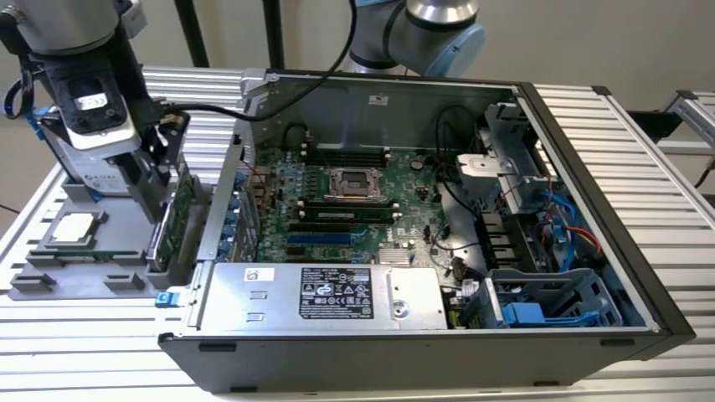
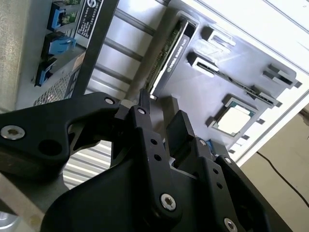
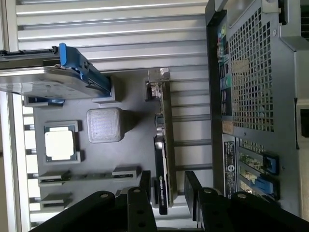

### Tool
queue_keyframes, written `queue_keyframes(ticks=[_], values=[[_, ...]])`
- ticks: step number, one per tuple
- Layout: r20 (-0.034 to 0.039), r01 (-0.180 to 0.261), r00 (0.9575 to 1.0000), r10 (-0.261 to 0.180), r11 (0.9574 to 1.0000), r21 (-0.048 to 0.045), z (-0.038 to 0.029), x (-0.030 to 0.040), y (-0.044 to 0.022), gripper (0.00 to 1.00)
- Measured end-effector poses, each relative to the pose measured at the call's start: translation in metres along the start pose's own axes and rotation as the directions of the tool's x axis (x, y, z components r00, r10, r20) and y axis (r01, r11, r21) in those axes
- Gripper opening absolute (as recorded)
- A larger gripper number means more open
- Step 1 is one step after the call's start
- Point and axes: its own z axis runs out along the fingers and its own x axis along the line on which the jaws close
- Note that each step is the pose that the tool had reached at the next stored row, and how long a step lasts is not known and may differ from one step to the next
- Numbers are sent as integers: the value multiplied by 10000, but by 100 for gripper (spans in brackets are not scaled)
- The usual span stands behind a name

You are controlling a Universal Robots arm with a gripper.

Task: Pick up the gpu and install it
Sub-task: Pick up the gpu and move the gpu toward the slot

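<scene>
robot lab, slatted aluminium bench (image 1: 631,126), open computer case (image 1: 391,364)

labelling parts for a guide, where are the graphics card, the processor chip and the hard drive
graphics card (image 3: 161,159), first wrist view, black cooler side
processor chip (image 3: 60,145), first wrist view, middle of silver lid
hard drive (image 3: 43,82), first wrist view, silver casing

You have the gripper (image 1: 154,201) just outside the computer case (image 1: 391,356), low over the gpu (image 1: 176,222). The gpu stands on edge in a gray tray (image 1: 79,280) beside the case wall. A processor chip (image 1: 72,228) lies farther from the case. The motherboard (image 1: 335,205) is inside the case.
</scene>
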Motion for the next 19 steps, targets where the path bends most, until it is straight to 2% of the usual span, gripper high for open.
queue_keyframes(ticks=[19], values=[[10, -1, 10000, 1, 10000, 0, 227, 1, -11, 100]])
